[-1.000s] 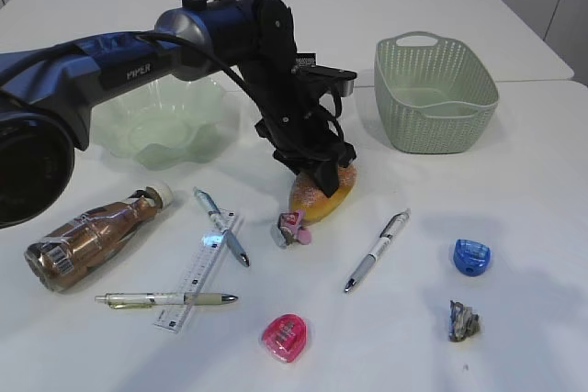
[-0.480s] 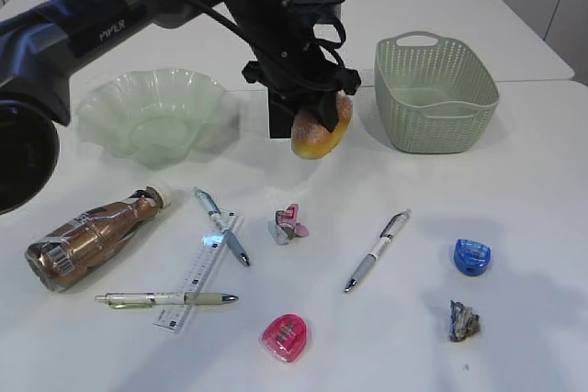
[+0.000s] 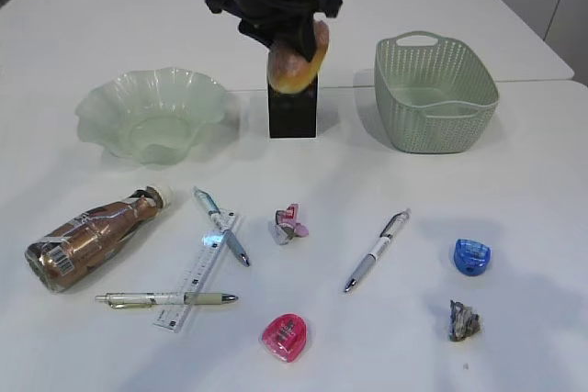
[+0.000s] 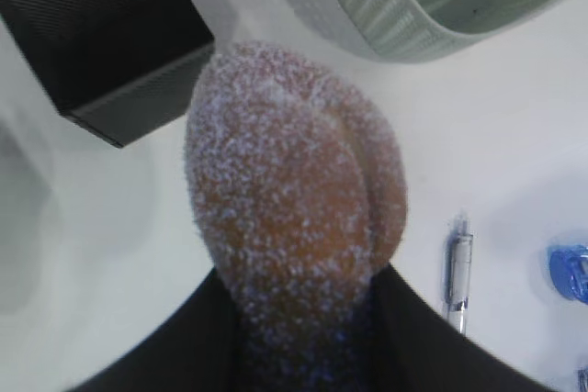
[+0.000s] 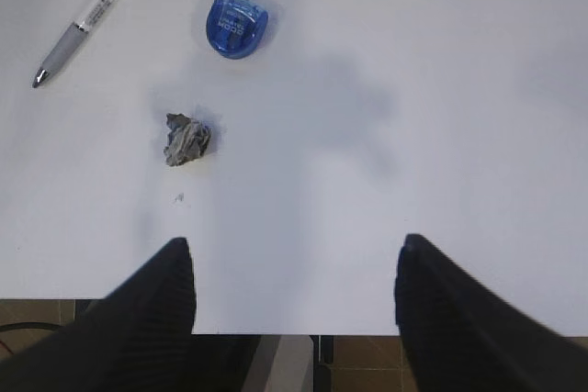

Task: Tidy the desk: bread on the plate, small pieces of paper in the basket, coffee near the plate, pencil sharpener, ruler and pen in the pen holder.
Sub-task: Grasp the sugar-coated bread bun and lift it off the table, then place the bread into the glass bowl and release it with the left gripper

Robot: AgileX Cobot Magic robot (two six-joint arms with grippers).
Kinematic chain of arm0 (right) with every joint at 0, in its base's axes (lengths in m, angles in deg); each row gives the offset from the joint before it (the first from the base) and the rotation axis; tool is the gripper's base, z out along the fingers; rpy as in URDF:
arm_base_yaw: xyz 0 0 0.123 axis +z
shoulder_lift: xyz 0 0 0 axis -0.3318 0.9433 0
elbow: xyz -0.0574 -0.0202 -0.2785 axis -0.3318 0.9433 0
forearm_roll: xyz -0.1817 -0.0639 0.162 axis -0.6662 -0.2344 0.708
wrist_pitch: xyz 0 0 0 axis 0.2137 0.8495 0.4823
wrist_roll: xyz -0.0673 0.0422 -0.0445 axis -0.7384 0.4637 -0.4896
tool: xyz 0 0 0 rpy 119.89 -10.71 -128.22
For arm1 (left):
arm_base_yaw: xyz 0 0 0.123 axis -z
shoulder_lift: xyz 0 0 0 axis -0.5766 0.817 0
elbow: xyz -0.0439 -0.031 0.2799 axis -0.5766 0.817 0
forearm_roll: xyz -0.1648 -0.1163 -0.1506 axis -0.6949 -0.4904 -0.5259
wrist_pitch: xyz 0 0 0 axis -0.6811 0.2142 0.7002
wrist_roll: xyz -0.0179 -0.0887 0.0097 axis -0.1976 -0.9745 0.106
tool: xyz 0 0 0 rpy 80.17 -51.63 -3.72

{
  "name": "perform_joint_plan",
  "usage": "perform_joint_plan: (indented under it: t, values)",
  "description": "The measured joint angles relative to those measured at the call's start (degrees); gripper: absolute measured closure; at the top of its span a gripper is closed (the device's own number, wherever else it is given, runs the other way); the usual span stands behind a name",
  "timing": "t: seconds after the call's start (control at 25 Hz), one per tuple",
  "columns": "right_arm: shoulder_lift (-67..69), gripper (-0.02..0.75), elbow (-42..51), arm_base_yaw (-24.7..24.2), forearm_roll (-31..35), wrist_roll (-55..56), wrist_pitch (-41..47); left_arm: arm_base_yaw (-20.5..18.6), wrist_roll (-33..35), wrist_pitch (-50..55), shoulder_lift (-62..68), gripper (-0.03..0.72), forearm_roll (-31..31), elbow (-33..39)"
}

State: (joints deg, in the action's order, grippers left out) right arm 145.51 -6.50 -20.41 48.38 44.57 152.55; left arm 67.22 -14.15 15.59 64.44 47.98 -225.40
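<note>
From where I sit, almost all of the tidying is left to do: the pale green ruffled glass plate [image 3: 152,117] is empty, the sage-green perforated plastic basket [image 3: 435,89] holds nothing I can see, and the black square mesh pen holder [image 3: 292,109] has taken no stationery as far as I can tell. My left hand [image 3: 292,36] is clamped part-way shut on the round golden-brown sugar-dusted bread [image 3: 296,57], holding it in the air above and just in front of the pen holder; in the left wrist view the bun [image 4: 294,208] fills the space between the dark jaws, with the pen holder up and to its left. The plate sits well to the left of the pen holder, so I judge a leftward carry comes next. In front of the pen holder on the white tabletop [image 3: 514,181] lie the brown coffee bottle [image 3: 92,236], the clear plastic ruler [image 3: 197,273], three pens, a pink pencil sharpener [image 3: 284,337], a blue pencil sharpener [image 3: 471,256], a pink paper scrap [image 3: 289,224] and a grey paper scrap [image 3: 462,320]. My right hand [image 5: 294,305] hangs wide open and empty over the near tabletop edge.
</note>
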Motion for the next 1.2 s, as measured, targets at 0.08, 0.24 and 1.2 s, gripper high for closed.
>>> perform_joint_plan:
  t: [0.08, 0.24, 1.2]
  values:
    - [0.00, 0.206, 0.00, 0.00, 0.00, 0.00, 0.52, -1.26, -0.57, 0.00, -1.93, 0.483, 0.88, 0.00]
    - [0.00, 0.206, 0.00, 0.00, 0.00, 0.00, 0.62, -5.27, -0.97, 0.36, -4.68, 0.482, 1.90, -0.13]
    - [0.00, 0.206, 0.00, 0.00, 0.00, 0.00, 2.37, -20.26, 3.06, 0.64, -1.27, 0.461, 7.04, 0.79]
